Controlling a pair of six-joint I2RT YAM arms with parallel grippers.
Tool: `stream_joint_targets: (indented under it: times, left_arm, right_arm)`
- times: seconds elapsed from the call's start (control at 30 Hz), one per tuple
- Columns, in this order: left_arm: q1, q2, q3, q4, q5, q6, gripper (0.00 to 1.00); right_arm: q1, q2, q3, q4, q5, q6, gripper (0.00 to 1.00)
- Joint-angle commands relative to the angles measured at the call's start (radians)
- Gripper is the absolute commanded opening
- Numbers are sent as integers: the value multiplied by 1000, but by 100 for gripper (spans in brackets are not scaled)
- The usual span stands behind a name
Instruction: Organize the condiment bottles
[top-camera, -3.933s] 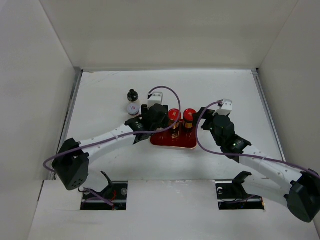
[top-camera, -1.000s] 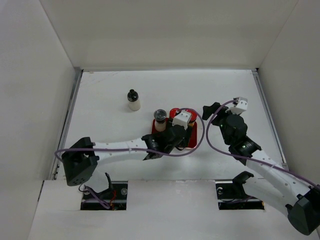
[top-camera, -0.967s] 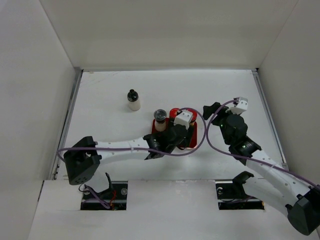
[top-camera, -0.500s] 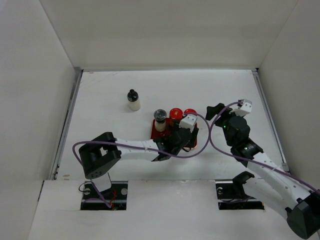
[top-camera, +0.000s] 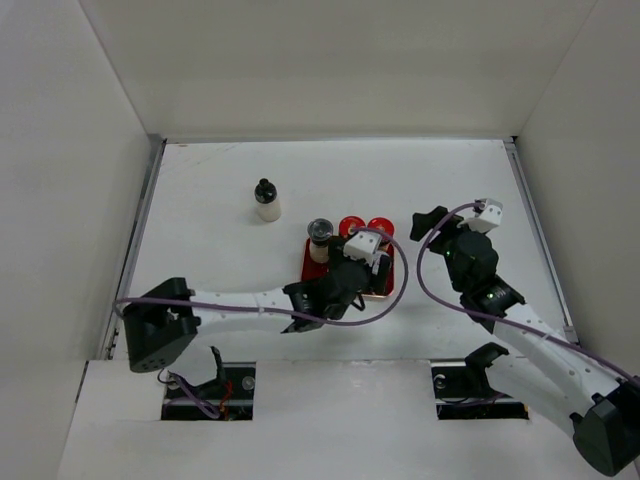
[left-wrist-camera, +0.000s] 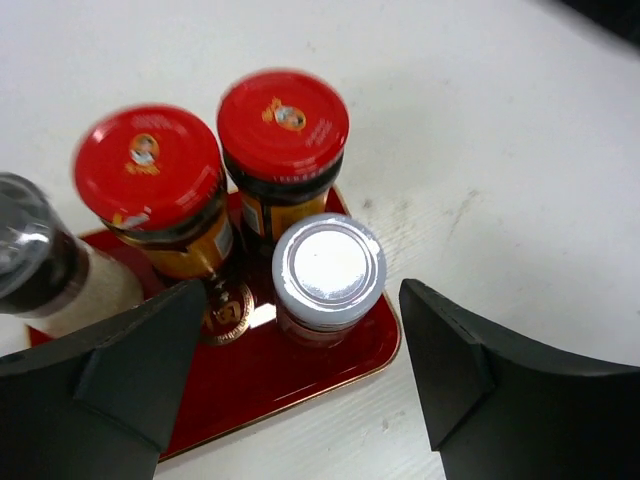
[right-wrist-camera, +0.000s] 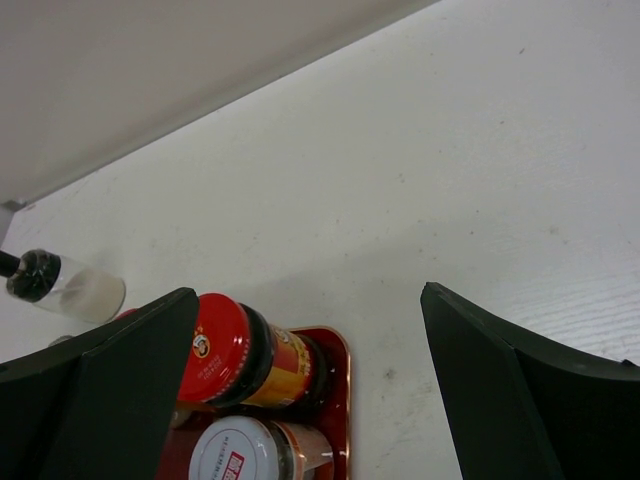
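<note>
Left wrist view: the silvery-white-capped bottle (left-wrist-camera: 329, 272) stands on the red tray (left-wrist-camera: 262, 368), just beside two red-capped bottles (left-wrist-camera: 283, 115) and near the grey-capped bottle (left-wrist-camera: 30, 250). The left gripper (left-wrist-camera: 300, 330) straddles it, fingers spread wide and clear of it. Best to rise straight up, avoiding the caps, then fetch the black-capped bottle (top-camera: 266, 202), which stands well apart on the table (top-camera: 200, 260). The right gripper (right-wrist-camera: 307, 300) hangs wide open, empty.

No text can be read. A small gold logo is printed atop one red-capped bottle (left-wrist-camera: 147, 165) & the other red-capped bottle (left-wrist-camera: 283, 115), illegible. A red mark w/ white chars is seen on the silvery-capped bottle (right-wrist-camera: 232, 455), too small to be read.
</note>
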Motion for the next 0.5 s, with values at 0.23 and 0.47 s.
stream_joint_targets:
  times: [0.23,0.47]
  left_arm:
    - [221,-411,-11,-182,-1,-74,76]
    - [689,-241,158,-419,165,-186,79]
  right_arm:
    - [-1,-18,-18,39,-1,26,50]
    - [-1,-24,-24,39,-1,27,80]
